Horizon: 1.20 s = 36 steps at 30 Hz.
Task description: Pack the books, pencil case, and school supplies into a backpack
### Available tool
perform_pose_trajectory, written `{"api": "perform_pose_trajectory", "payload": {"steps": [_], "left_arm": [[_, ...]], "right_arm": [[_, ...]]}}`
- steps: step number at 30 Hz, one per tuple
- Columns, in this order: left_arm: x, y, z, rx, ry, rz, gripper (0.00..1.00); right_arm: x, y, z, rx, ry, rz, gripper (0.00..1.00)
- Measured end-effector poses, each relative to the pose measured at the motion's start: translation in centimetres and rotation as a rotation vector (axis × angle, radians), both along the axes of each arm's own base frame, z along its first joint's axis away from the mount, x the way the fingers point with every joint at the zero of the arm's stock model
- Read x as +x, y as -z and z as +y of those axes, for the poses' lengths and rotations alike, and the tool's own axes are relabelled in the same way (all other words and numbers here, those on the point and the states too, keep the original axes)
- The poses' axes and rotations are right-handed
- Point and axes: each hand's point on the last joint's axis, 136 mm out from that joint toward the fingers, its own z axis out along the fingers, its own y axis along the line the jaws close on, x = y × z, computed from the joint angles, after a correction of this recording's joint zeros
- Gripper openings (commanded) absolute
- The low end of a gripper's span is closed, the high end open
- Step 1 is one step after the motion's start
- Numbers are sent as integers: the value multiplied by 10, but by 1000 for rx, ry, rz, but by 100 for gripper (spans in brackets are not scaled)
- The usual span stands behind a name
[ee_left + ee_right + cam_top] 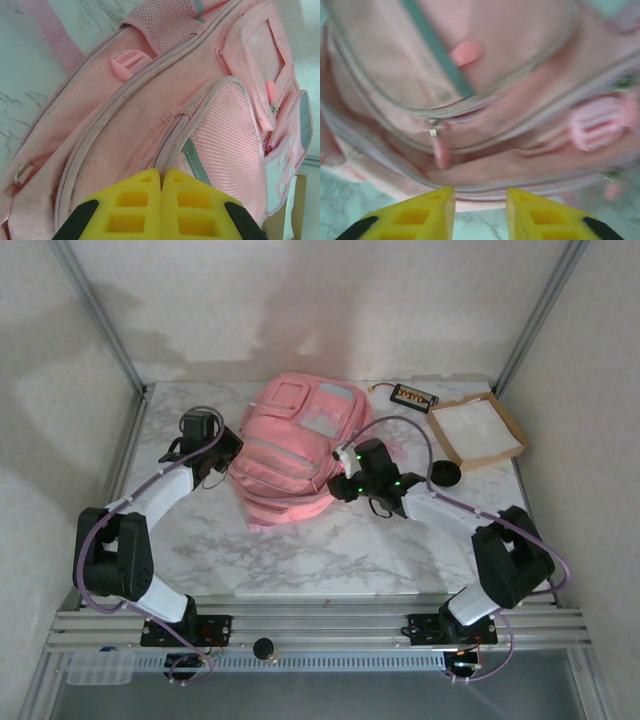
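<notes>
A large puffy pink backpack lies near the middle of a white marble table, seen from above, with a pale grey-blue patch towards its far end. The left arm reaches in from the near left and meets the backpack's left side. The right arm reaches in from the near right, and its tip is at the backpack's near right edge. In the left wrist view the left jaws are closed: the two yellow fingers press flat against each other with nothing visible between them, and their tips sit right at a curved zip seam on the backpack's pink mesh panel. Further along that side are a pink plastic buckle, a pink strap trailing onto the marble, and a small metal ring. In the right wrist view, which is blurred, the right jaws are open, with a clear gap between the fingers and nothing held. Just ahead of them is the backpack, with a metal zip pull and a hanging pink tab. At the far right of the table stands a brown tray with a white inside. A small black round object sits just beside its near corner, and a small dark rectangle with orange marks lies behind it, too small to identify.
</notes>
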Motion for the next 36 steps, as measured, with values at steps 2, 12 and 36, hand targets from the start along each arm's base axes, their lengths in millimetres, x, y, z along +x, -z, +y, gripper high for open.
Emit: {"api": "perform_pose_trajectory", "payload": {"steps": [2, 12, 36], "left_arm": [[0, 0, 0, 3, 2, 4, 0], [1, 3, 0, 7, 4, 13, 0], [-69, 20, -84, -255, 83, 49, 48]], "right_arm": [[-5, 15, 14, -15, -46, 29, 43], [3, 38, 49, -39, -97, 36, 32], [16, 35, 51, -47, -62, 1, 0]]}}
